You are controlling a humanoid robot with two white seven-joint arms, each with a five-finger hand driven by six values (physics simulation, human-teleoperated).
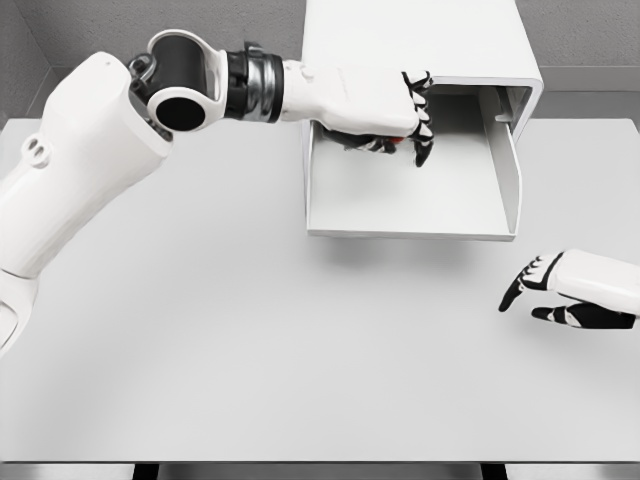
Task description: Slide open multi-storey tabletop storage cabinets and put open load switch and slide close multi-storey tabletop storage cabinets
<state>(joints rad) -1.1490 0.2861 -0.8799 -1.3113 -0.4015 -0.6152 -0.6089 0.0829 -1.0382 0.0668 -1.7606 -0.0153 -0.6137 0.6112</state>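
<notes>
A white tabletop storage cabinet (420, 40) stands at the back of the table. Its top drawer (400, 205) is slid out toward me and its floor looks bare. My left hand (410, 135) reaches from the left over the back part of the drawer, fingers curled downward. A small red and dark piece, the load switch (402, 143), peeks out under the palm; most of it is hidden by the hand. My right hand (535, 290) lies low over the table at the right edge, fingers relaxed and holding nothing.
The grey table (250, 350) spreads wide in front of the drawer. The drawer's right wall (508, 170) and front lip (410, 236) stand up around the hand. My left forearm crosses the upper left of the view.
</notes>
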